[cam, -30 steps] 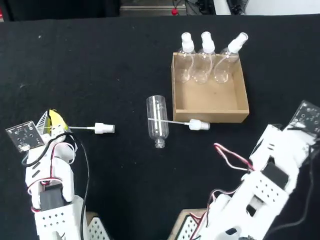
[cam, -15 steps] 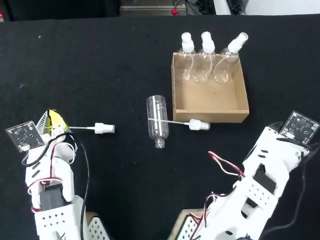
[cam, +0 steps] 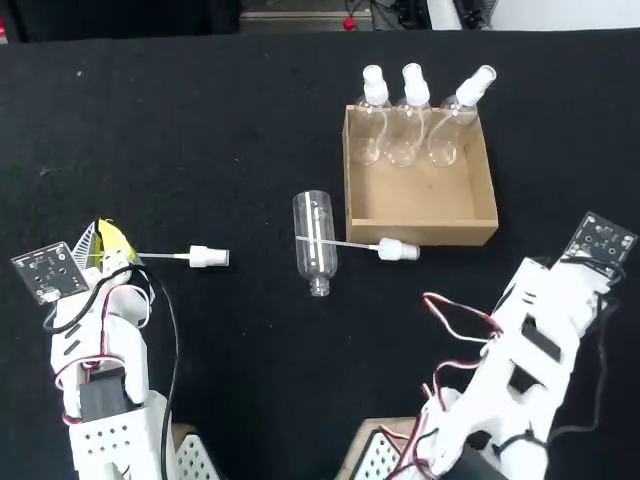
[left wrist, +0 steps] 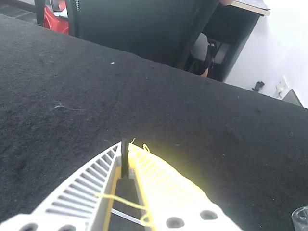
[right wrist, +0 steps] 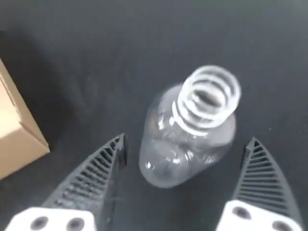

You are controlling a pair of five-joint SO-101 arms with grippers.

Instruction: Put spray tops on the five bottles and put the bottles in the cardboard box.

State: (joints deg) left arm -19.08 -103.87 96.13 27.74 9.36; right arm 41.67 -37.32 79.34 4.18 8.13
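Black table fills most of the high view. Right arm comes up from lower right, left arm from lower left.

Cardboard box is upper right of centre. Three capped bottles lean against its far wall. 3 of 5 look done.

Lying bottle is at frame centre, just left of the box, on its side. Its long axis runs top to bottom and the bare neck points at the bottom edge.

Open bottle has no top. It sits mid-frame in the right wrist view with its mouth facing the camera. A box corner is at that frame's left edge.

Spray top lies just below the box front wall, with its thin tube laid across the lying bottle. Second spray top is left of centre, its tube running toward the left arm.

Right gripper: fingers wide apart, one on each side of the open bottle, no contact visible.

Left gripper: tips together. Whether it pinches the tube can't be told.

Key relation: the open bottle sits dead between the right fingers with its axis pointing roughly up at the wrist. A straight close should grab the body. The right arm is clearly the nearer one, and the left is well apart from both bottles.
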